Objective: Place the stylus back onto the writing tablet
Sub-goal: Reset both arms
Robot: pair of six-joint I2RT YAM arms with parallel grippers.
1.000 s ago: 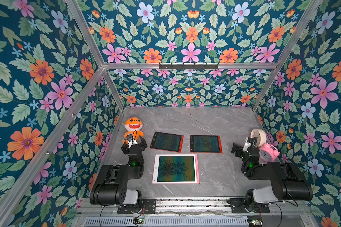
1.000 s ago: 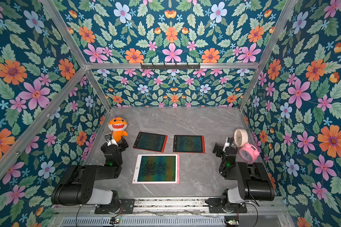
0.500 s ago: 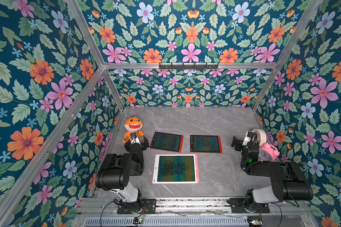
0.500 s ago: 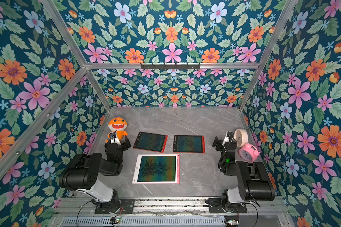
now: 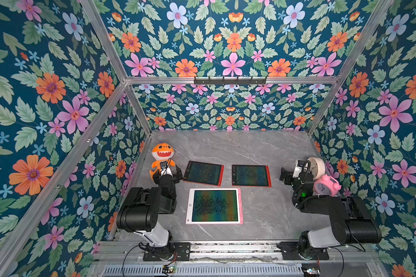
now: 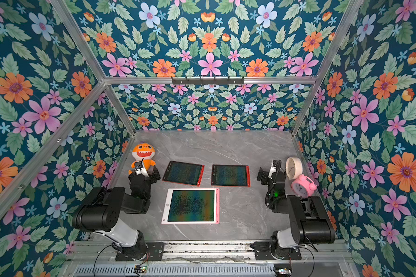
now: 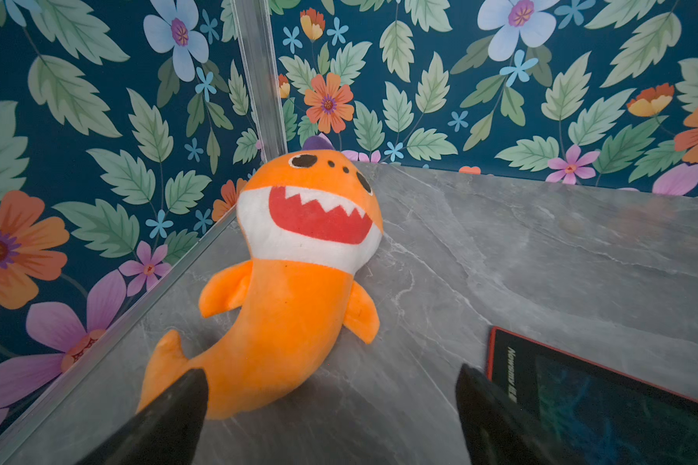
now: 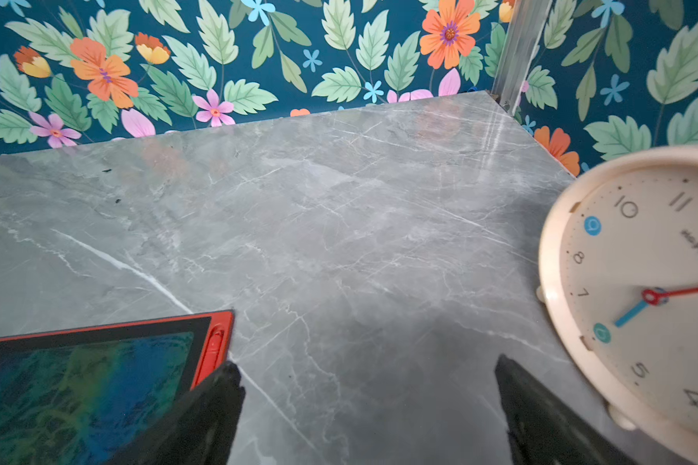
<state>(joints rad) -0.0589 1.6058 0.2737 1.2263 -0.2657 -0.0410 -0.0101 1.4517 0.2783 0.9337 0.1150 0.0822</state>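
Three writing tablets lie flat on the grey table: a pink-framed tablet (image 5: 214,205) at the front middle, and two red-framed ones, the left red tablet (image 5: 203,173) and the right red tablet (image 5: 250,175), behind it. No loose stylus shows in any view. In the right wrist view a red rod-shaped piece (image 8: 214,349) sits in the side rail of the right red tablet (image 8: 77,374). My left gripper (image 5: 167,171) (image 7: 327,382) hangs open over the plush shark's tail, holding nothing. My right gripper (image 5: 289,173) (image 8: 364,366) stands open over bare table between that tablet and the cream clock.
An orange plush shark (image 5: 162,157) (image 7: 295,273) lies by the left wall. A cream round clock (image 5: 317,165) (image 8: 641,290) and a pink alarm clock (image 5: 326,183) stand by the right wall. Flowered walls close in three sides of the table (image 5: 226,148).
Both arms have moved only slightly, already reaching out over the table before. The left gripper now sits at the shark, the right beside the cream clock. Both stayed open.
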